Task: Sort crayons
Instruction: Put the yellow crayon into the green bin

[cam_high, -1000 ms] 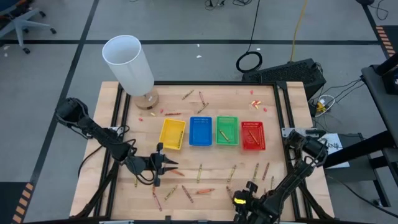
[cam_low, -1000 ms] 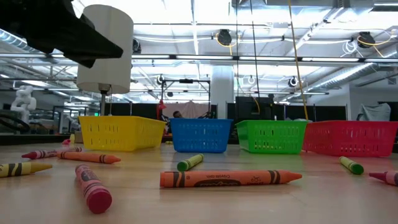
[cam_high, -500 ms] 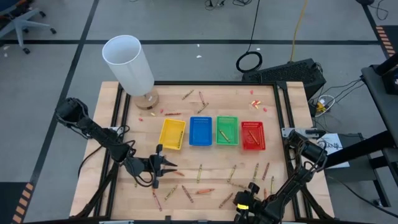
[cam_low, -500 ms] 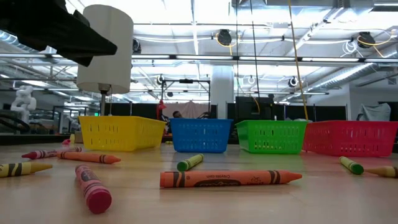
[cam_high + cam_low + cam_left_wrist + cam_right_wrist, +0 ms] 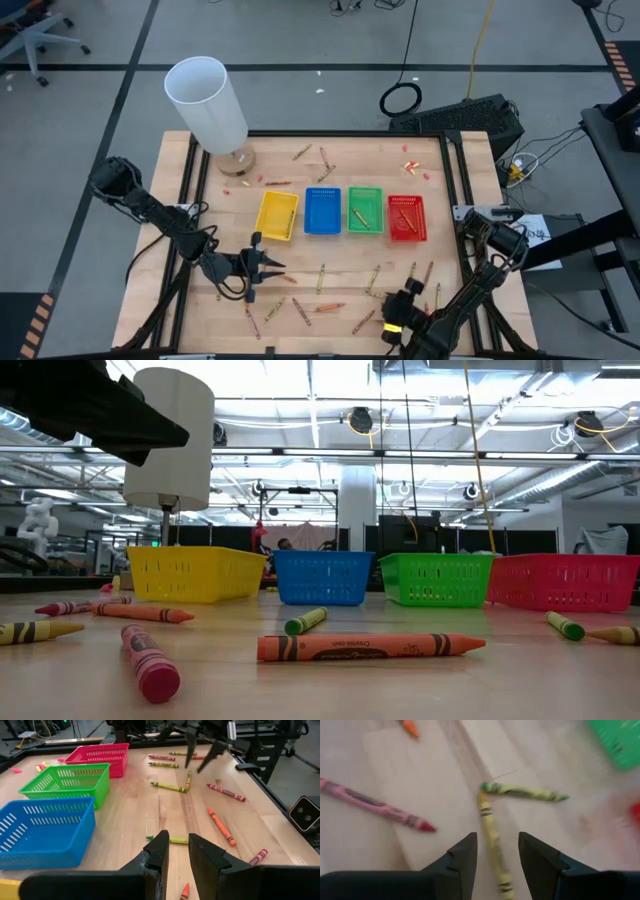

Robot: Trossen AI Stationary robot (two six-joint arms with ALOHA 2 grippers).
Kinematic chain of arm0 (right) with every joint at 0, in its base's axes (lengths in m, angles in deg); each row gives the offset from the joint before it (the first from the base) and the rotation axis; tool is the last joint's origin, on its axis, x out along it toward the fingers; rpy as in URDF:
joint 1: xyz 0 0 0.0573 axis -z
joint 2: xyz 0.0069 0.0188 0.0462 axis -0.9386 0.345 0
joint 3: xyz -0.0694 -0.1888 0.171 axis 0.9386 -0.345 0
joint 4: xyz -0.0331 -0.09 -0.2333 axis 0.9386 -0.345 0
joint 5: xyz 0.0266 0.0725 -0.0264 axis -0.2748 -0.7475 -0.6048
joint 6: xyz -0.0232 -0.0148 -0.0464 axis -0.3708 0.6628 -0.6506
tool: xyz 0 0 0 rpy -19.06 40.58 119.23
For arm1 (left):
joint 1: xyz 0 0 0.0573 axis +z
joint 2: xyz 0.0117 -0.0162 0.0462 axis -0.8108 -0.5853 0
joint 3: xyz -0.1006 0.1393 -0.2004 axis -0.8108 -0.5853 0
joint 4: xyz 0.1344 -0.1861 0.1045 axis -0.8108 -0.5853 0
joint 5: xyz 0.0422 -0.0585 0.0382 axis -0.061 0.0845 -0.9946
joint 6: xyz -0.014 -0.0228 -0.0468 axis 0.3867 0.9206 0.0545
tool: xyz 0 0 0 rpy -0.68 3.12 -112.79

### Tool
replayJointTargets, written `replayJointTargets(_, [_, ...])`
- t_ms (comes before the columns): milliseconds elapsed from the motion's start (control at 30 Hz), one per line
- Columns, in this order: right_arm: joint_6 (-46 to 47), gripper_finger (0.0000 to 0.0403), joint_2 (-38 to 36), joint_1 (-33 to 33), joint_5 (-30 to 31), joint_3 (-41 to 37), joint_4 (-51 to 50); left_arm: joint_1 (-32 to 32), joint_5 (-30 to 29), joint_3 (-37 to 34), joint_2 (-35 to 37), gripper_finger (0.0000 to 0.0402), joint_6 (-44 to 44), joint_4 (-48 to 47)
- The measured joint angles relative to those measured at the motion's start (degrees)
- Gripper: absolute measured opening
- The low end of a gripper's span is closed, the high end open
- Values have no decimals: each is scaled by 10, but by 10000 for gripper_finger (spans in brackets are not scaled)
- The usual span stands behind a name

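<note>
Many crayons lie scattered on the wooden table, mostly along its near half, such as an orange one (image 5: pixel 370 647) and a red one (image 5: pixel 150 665). My right gripper (image 5: pixel 405 298) (image 5: pixel 497 857) hovers open over a yellow crayon (image 5: pixel 492 837) that lies flat on the table and runs between its fingers. A green crayon (image 5: pixel 525 792) meets that crayon's far tip. My left gripper (image 5: pixel 265 268) (image 5: pixel 179 852) stands slightly open at the near left with nothing between its fingers. A yellow-green crayon (image 5: pixel 170 840) lies just beyond it.
Four trays stand in a row mid-table: yellow (image 5: pixel 277 214), blue (image 5: pixel 322 210), green (image 5: pixel 365 209), red (image 5: pixel 406 217). A tall white cylinder (image 5: pixel 205 100) on a round base stands at the far left corner. A few more crayons lie beyond the trays.
My right gripper has turned at the wrist and shifted slightly over the near right part of the table, staying open.
</note>
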Motion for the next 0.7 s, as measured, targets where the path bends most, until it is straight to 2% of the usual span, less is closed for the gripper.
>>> replayJointTargets(133, [-12, 130, 5, 0, 30, 0, -16, 0, 0, 0, 0, 74, 0, 0])
replayJointTargets(333, [-2, 124, 36, 4, 10, 0, -16, 0, 0, 0, 0, 74, 0, 0])
replayJointTargets(700, [36, 66, 57, 5, -21, 2, 10, 0, 0, 0, 0, 74, 10, 6])
